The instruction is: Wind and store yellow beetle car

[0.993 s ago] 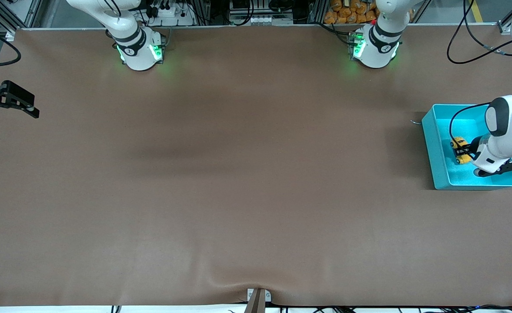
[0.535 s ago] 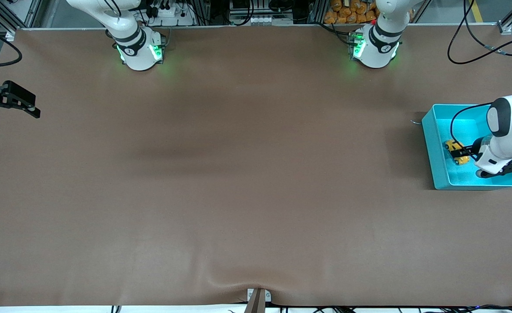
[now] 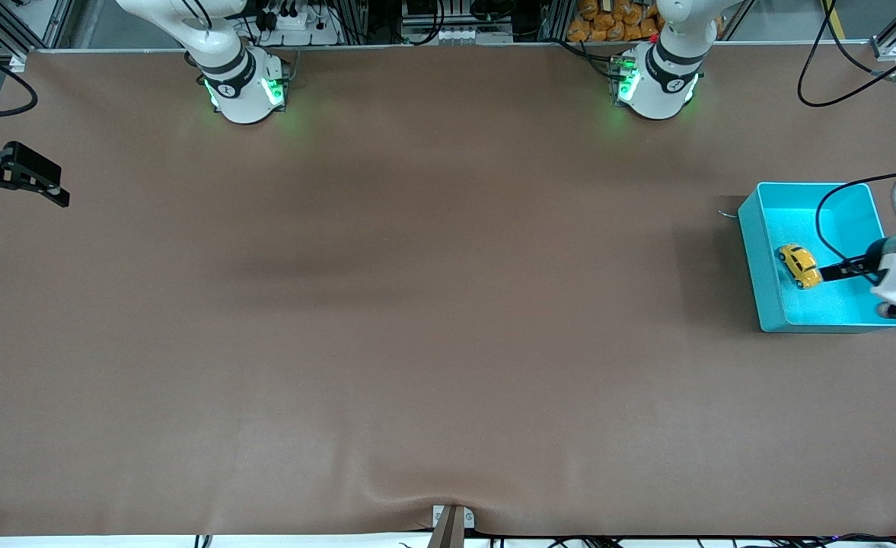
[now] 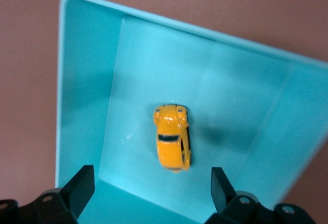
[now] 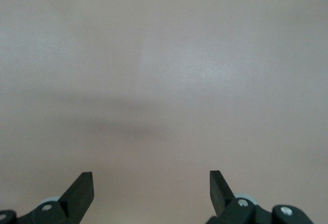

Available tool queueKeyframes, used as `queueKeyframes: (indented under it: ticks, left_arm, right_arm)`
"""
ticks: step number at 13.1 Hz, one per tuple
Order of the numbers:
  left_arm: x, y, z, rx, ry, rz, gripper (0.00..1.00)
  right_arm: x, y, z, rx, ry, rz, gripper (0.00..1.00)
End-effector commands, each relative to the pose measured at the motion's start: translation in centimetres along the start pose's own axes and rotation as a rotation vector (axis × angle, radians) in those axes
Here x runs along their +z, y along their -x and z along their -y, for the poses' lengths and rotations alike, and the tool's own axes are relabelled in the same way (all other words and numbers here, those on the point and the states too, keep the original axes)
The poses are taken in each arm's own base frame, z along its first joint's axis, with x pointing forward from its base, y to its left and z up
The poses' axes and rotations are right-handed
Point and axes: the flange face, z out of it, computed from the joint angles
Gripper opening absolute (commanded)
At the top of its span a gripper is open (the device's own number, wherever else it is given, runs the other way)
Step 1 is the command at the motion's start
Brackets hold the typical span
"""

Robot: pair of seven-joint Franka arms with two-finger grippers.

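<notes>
The turquoise bin (image 3: 767,304) sits under the left gripper (image 4: 148,196), which has let go and risen, fingers spread wide and empty; the yellow beetle car (image 3: 799,266) now lies free on the bin floor directly below it, so storing looks done. The right gripper (image 3: 33,183) waits open over the table's right-arm end.

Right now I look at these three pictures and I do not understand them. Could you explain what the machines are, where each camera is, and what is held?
Two white robot arms stand at a brown table. One picture looks down from a high camera facing them; the other two come from cameras on the wrists. The left hand is open above a turquoise bin at the left arm's end of the table. A yellow toy car lies in the bin, not held. The right hand waits, open and empty, over the table's right-arm end.
</notes>
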Motion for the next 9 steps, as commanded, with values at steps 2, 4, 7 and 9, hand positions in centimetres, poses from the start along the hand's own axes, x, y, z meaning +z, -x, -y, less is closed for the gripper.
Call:
queueKeyframes:
  ticks: [2,4,7,9]
  left_arm:
    - [-11.0,2.2,-1.6,-0.002,0.027,-0.017,1.00]
    - [-16.2,4.3,-4.0,0.004,0.089,-0.025,1.00]
    - [-22.2,8.9,-7.6,0.041,0.061,0.010,1.00]
    - [-25.5,11.1,-10.2,-0.031,0.050,0.002,1.00]
  right_arm:
    - [-0.4,0.7,0.0,0.015,0.008,-0.002,1.00]
    - [-0.3,0.8,-0.1,0.017,0.007,0.001,1.00]
    - [-0.1,0.8,-0.3,0.020,0.007,0.005,1.00]
    - [-0.1,0.8,-0.2,0.016,0.003,0.009,1.00]
